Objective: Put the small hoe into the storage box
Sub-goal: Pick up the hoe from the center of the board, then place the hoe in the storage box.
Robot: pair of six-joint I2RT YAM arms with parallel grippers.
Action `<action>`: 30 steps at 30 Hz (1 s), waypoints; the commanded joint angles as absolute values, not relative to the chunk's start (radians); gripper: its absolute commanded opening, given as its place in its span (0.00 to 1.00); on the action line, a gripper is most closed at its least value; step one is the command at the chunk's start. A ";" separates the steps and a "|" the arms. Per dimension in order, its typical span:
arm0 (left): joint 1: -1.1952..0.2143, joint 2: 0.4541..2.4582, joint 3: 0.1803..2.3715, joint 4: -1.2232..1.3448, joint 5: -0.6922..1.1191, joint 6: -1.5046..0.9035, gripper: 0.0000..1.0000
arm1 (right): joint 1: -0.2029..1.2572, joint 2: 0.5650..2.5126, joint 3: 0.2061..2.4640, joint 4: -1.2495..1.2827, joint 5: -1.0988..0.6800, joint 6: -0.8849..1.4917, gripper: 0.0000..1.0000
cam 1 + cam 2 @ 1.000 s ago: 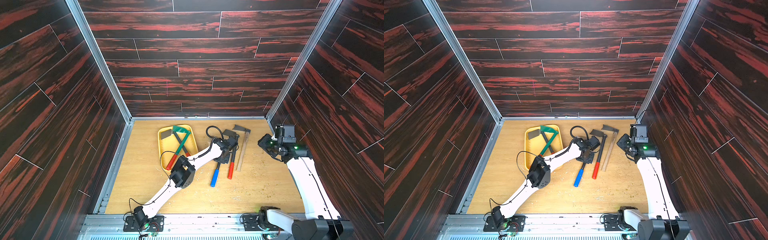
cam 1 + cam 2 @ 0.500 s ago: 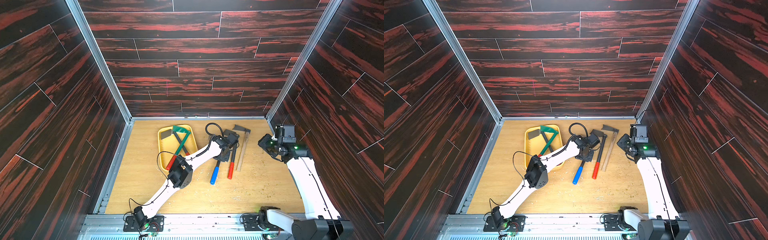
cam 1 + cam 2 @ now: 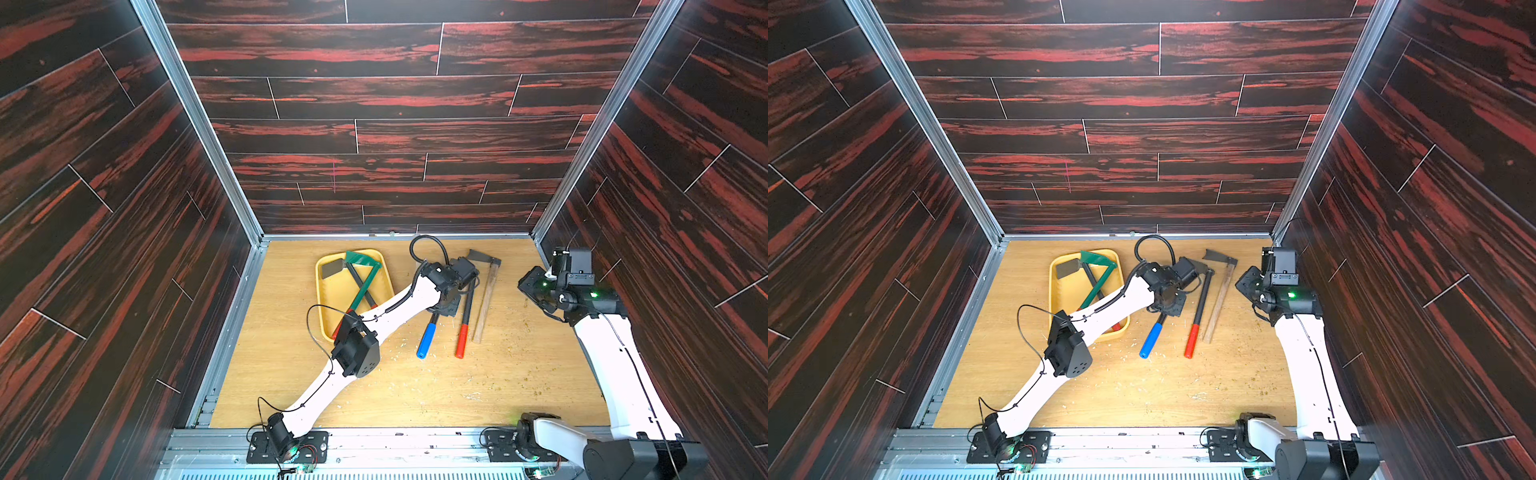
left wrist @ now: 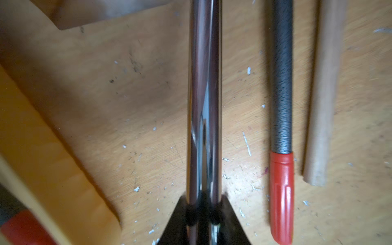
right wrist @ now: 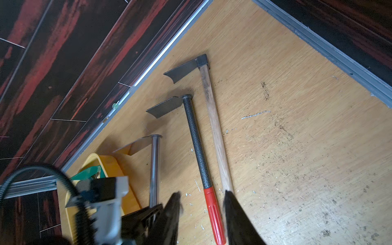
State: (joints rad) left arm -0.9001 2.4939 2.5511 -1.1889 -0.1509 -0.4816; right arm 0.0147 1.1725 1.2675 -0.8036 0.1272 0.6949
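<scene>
The wooden table [image 3: 415, 395] spreads under both arms. The yellow storage box [image 3: 337, 296] lies just to the left of the left gripper [image 3: 445, 309], its long side running at a clear slant to the tool in that grip; a green tool [image 3: 365, 274] and another hoe already lie in it. The left gripper is clamped tight on the chrome shaft of the small hoe [image 3: 427, 338], blade beyond the jaws toward the back wall, blue grip trailing toward the robot. From the wrist view the shaft [image 4: 204, 95] seems raised a little off the table, though blur makes that uncertain. To the gripper's right, near and about parallel, lie the red-handled hoe [image 3: 464, 316] and then the wooden-handled hoe [image 3: 484, 299]. The right gripper [image 5: 201, 212] hangs well beyond those, jaws partly apart and empty. The box being nearest the left arm, the coming move looks like a short sideways carry leftward with the shaft turned along the box's length
</scene>
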 commanded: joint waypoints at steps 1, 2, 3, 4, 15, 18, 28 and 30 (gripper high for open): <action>-0.902 2.373 2.600 -1.222 -0.199 -0.449 0.16 | 0.008 1.176 1.284 -0.804 0.130 0.686 0.38; -0.896 2.363 2.602 -1.225 -0.200 -0.448 0.16 | 0.009 1.178 1.285 -0.805 0.129 0.686 0.38; -0.893 2.358 2.602 -1.230 -0.197 -0.444 0.16 | 0.008 1.179 1.285 -0.804 0.130 0.686 0.38; -0.886 2.350 2.602 -1.235 -0.191 -0.442 0.16 | 0.008 1.180 1.285 -0.804 0.128 0.686 0.38; -0.806 2.197 2.466 -1.257 -0.168 -0.411 0.16 | 0.009 1.200 1.284 -0.790 0.107 0.691 0.38; -0.782 2.152 2.406 -1.249 -0.159 -0.399 0.16 | 0.009 1.203 1.288 -0.791 0.107 0.691 0.38; -0.720 2.013 2.212 -1.217 -0.162 -0.390 0.17 | 0.009 1.215 1.284 -0.780 0.089 0.698 0.38; -0.708 1.984 2.168 -1.198 -0.170 -0.394 0.17 | 0.009 1.219 1.282 -0.776 0.083 0.701 0.38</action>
State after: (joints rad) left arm -0.7208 2.0880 2.1979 -1.2251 -0.1368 -0.4038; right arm 0.0143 1.2095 1.2675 -0.7860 0.1013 0.6971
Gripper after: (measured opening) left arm 0.261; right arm 0.384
